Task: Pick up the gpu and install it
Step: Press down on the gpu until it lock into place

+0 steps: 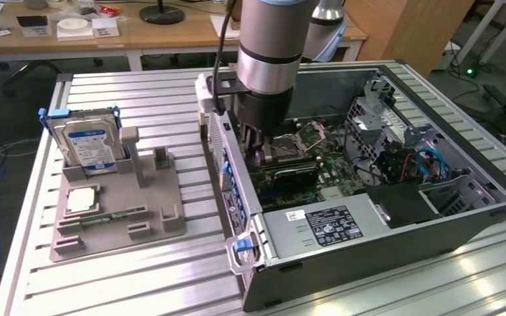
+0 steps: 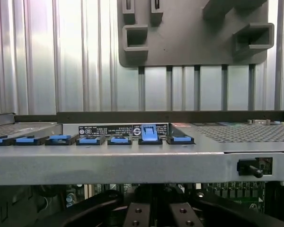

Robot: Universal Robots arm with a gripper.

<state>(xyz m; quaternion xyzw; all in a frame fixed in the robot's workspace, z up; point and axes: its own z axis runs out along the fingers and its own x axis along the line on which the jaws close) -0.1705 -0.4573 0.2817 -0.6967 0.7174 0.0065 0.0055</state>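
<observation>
So the arm is right down inside the open PC case (image 1: 464, 217), with the gripper (image 1: 257, 158) hanging low over the motherboard (image 1: 332, 158). The jaws are closed. In the wrist view the fingers (image 2: 135, 215) sit nearly together at the edge of the frame, looking over the case's side wall with its row of blue clips (image 2: 149, 133).

The gpu (image 1: 292, 172) looks to be the dark flat card down on the board, just beside the fingertips at about their 4 o'clock in the exterior view. I honestly can't tell if its edge is pinched between the jaws or if they're only next to it.

The parts fixture (image 1: 139, 197) is well apart, at the case's 9 o'clock. It holds the blue-labelled hard drive (image 1: 90, 148), a CPU (image 1: 82, 197) and a memory stick (image 1: 103, 216), but no card.

My read is that pickup is done and this is the install step, with the card at or in its slot. Seating it calls for the card edge square to the slot and a straight press down. Any tilt could jam it.
</observation>
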